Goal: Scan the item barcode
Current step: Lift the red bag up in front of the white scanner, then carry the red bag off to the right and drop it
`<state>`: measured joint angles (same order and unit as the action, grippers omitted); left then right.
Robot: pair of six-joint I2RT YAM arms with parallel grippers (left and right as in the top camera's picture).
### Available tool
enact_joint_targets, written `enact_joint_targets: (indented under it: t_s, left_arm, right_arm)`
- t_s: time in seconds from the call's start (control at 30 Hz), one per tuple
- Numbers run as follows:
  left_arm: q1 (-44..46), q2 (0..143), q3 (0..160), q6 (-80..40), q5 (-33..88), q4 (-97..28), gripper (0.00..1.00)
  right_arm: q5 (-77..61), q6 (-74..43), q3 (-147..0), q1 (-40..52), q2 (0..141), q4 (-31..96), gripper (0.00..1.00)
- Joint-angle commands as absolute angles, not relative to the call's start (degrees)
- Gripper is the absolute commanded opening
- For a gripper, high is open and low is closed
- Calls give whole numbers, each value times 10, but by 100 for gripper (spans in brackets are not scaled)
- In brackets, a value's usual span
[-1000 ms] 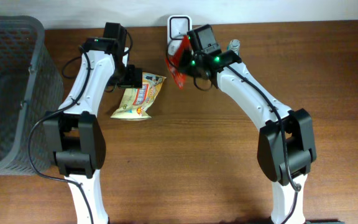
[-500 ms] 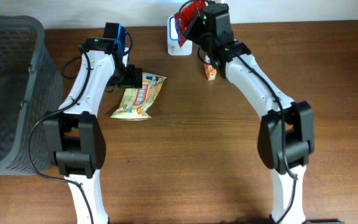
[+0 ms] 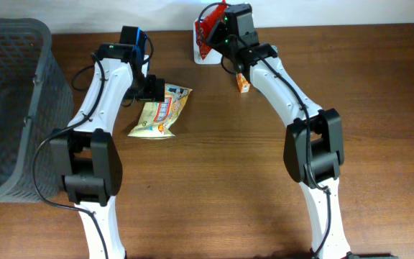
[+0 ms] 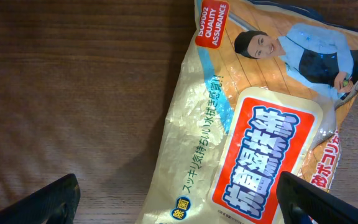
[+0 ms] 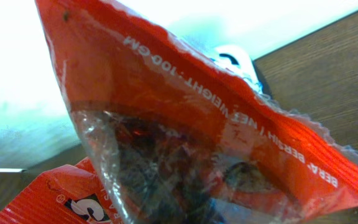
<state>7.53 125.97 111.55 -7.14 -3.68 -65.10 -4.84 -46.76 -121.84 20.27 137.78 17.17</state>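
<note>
Mesh of a basket [image 3: 6,108] is seen at the far left. The left gripper [image 3: 153,90] is held over the top end of a yellow bag [image 3: 160,115] laid flat on the table [image 3: 214,165]. Its fingers [image 4: 50,202] are shown wide apart only in the left wrist view. Farther right, the red bag [image 3: 208,29] is clamped in the right gripper [image 3: 219,36] and held at the white scanner [image 3: 207,57]. That is seen from above; the right wrist view is filled by red wrap and a clear window. An orange box [image 3: 244,83] is set near the scanner, on its right.
</note>
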Motion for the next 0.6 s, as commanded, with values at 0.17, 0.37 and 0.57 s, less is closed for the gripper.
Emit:
enact_joint_targets:
  t_s: [0.17, 0.37, 0.57]
  left_arm:
    - [73, 1262, 1124, -68, -41, -651, 99]
    - [73, 1262, 1124, -68, -41, -651, 99]
    - [73, 1262, 1124, -68, -41, -651, 99]
  right_arm:
    - [8, -406, -1240, 210, 1374, 178, 4]
    - [30, -345, -1312, 202, 1374, 219, 4]
    - [89, -298, -1476, 185, 1373, 349, 4]
